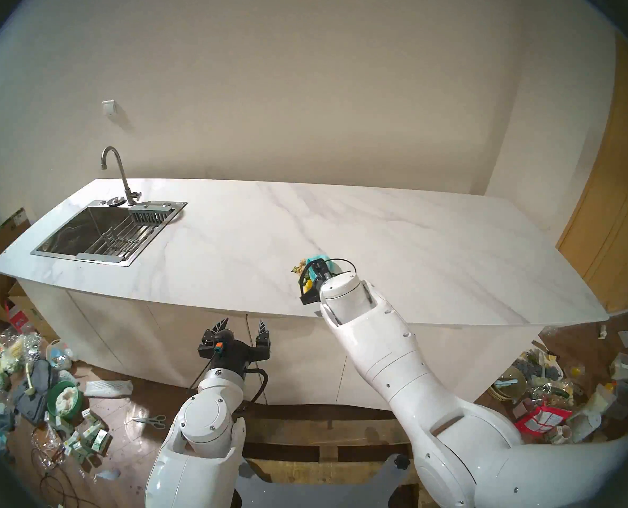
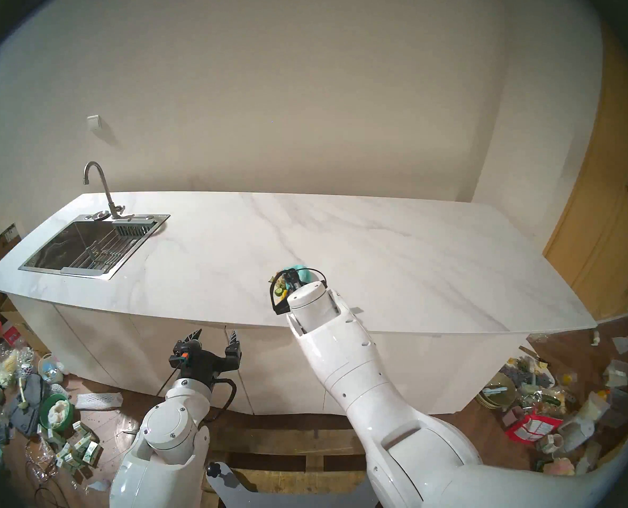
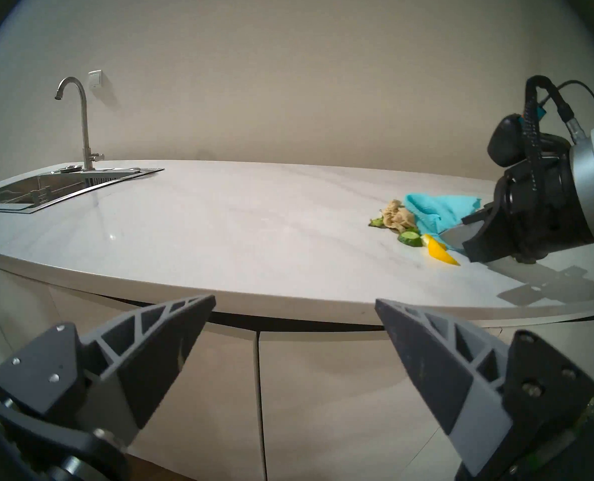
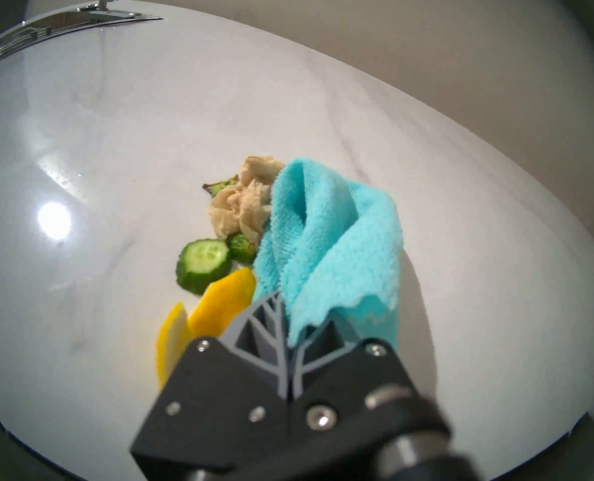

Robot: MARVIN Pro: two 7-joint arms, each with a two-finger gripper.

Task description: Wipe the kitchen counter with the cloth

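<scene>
The right gripper [image 1: 314,276] is showing in the head left view just right of frame centre, low over the counter [image 1: 231,247], its fingers mostly hidden behind the white wrist. The cloth [image 1: 318,258] is peeking out turquoise just above it. The left gripper [image 1: 242,331] is hanging at lower centre, in front of the cabinets and below the counter edge, its fingers spread wide with nothing between them. The sink [image 1: 96,236] and faucet [image 1: 116,170] are sitting at the left.

In the head right view the same layout is showing: right gripper [image 2: 286,287] at centre over the cloth [image 2: 299,271], left gripper [image 2: 213,340] spread below.

In the left wrist view the cloth [image 3: 434,211] is lying at the right of the frame on the counter [image 3: 219,227], touching a beige wad [image 3: 396,214], with cucumber pieces [image 3: 410,239] and a yellow peel [image 3: 439,253] just beside it.

In the right wrist view the right gripper [image 4: 286,317] is pressing its fingers together at lower centre, pinching a folded edge of the cloth [image 4: 326,240]. The cloth is draping up and right of centre, touching the wad [image 4: 243,202]. A cucumber slice [image 4: 203,261] and peel [image 4: 219,305] are lying left of it.
</scene>
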